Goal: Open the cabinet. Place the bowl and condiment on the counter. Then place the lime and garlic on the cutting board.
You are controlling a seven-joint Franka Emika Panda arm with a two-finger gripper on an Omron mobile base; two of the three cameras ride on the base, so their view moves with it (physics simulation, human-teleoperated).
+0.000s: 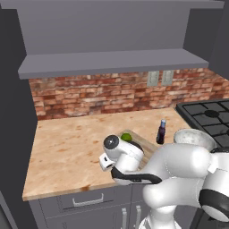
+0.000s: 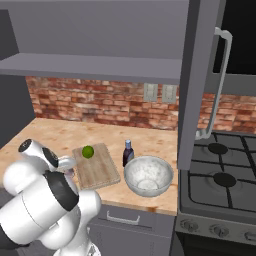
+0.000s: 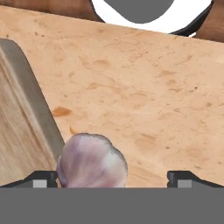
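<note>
End effector (image 3: 112, 178) wide, garlic (image 3: 92, 162) between tips, bottom cut off, beside board (image 3: 22, 127). One lime (image 2: 88, 151), one bowl (image 2: 148, 175).

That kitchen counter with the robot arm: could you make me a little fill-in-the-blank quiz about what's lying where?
1. The lime lies on the ______.
2. The bowl stands on the counter between the cutting board and the ______.
3. In the hand view, the garlic lies between the open fingertips, beside the board's edge, on the ______.
4. The condiment stands ______ behind the bowl.

Missing words: cutting board; stove; counter; upright
</note>
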